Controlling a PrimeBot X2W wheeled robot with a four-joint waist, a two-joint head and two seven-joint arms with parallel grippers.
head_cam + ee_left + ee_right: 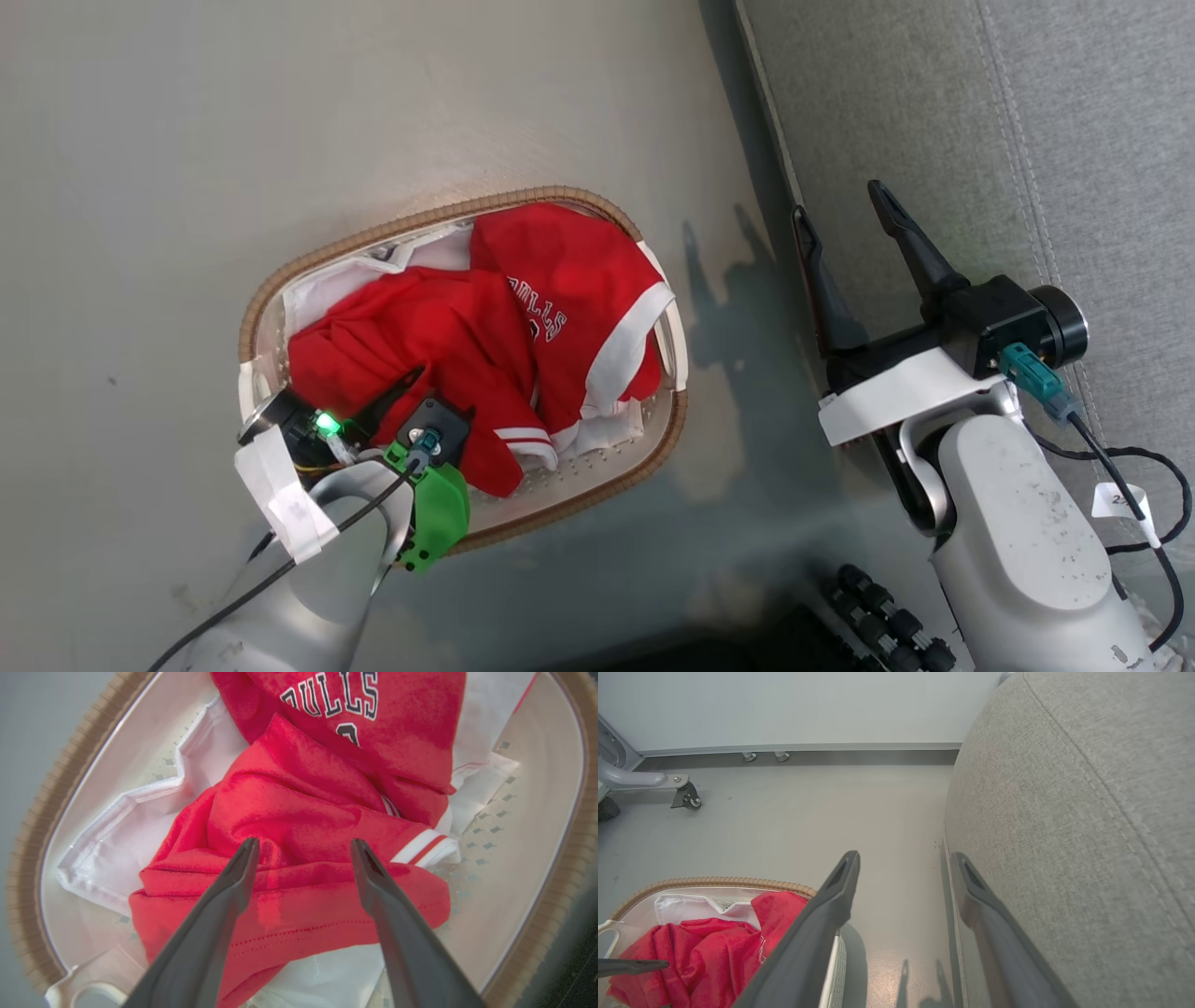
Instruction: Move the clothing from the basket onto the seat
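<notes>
We're holding the left gripper (303, 845) over the clothing (303, 793) bunched in the basket (551, 198), fingers spread, gripping nothing. We're thinking of pinching deep into that thick near fold, then swinging right to the seat (1074, 140). The right gripper (837, 201) is hanging open beside it, empty.

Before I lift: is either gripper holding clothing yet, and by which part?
Nothing is held. The left gripper stands open over the clothing in the basket; the right gripper is open by the seat.
</notes>
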